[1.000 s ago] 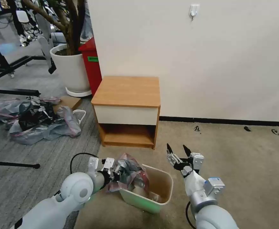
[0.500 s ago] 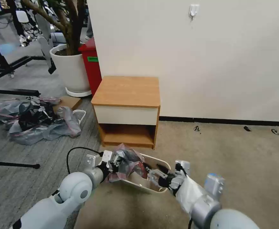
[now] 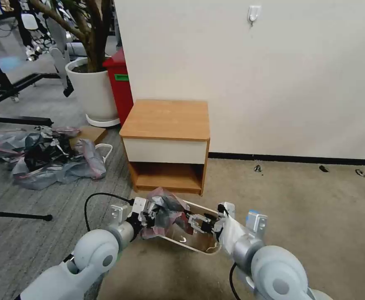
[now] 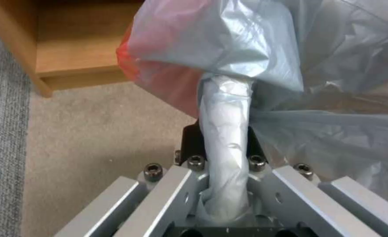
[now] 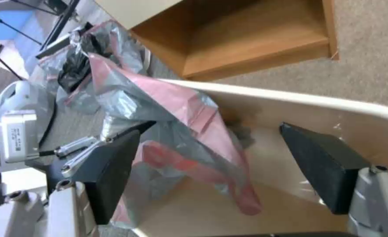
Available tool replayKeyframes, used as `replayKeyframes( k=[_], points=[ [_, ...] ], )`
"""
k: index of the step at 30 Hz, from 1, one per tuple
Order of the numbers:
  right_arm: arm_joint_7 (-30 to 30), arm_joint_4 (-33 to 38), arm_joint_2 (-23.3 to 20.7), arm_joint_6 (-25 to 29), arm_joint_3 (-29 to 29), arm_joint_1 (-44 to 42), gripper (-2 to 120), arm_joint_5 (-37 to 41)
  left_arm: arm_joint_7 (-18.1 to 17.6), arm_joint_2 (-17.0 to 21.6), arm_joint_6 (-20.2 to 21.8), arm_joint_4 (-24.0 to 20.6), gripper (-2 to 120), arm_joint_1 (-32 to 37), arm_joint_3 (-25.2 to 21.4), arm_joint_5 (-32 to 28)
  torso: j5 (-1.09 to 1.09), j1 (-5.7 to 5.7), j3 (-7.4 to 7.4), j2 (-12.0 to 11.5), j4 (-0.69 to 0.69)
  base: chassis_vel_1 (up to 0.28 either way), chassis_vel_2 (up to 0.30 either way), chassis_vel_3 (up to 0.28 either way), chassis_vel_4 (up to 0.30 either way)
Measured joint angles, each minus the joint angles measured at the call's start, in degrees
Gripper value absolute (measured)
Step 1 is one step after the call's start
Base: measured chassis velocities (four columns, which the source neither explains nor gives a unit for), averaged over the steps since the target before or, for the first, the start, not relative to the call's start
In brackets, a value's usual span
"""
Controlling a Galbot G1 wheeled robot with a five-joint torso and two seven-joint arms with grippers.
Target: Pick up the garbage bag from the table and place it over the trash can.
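Left gripper (image 3: 146, 218) is clamped on the garbage bag (image 3: 168, 211), a twisted grey rope of the plastic running straight between its closed fingers in the left wrist view, with the rest of the bag billowing out beyond them. From the head camera, the bag hangs bunched at the left end of the trash can (image 3: 199, 246), draped across its near-left rim, grey folds uppermost and the pink-red drawstring band showing along the side that faces into the can. The trash can lies tipped on the carpet, its mouth turned toward the robot, just in front of the desk (image 3: 166, 118), whose top is bare.

Right gripper (image 3: 197, 223) reaches into the mouth of the can from the right, its fingers spread wide apart. In the right wrist view the two dark pads (image 5: 115, 171) bracket the hanging pink-and-grey fold of the bag without closing on it; one pad sits just beside the bag, the other against the cream inner wall of the can. Off to the left on the grey floor sits a heap of grey and black bags (image 3: 45, 156).
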Motion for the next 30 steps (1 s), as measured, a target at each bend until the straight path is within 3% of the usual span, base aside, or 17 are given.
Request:
replayKeyframes(
  k=[21, 30],
  points=[
    [3.36, -6.27, 1.58, -0.05, -5.20, 6.40, 86, 2.68, 0.09, -0.35, -0.12, -1.47, 2, 0.97, -0.07, 0.53, 0.00, 0.00, 0.00, 0.00, 0.00, 0.000, 0.000, 0.000, 0.000],
    [4.28, -9.34, 1.08, -0.84, -6.10, 8.79, 73, 5.21, 0.13, -0.12, -0.19, -1.94, 2, 0.93, 0.15, 0.53, 0.00, 0.00, 0.00, 0.00, 0.00, 0.000, 0.000, 0.000, 0.000]
  ],
)
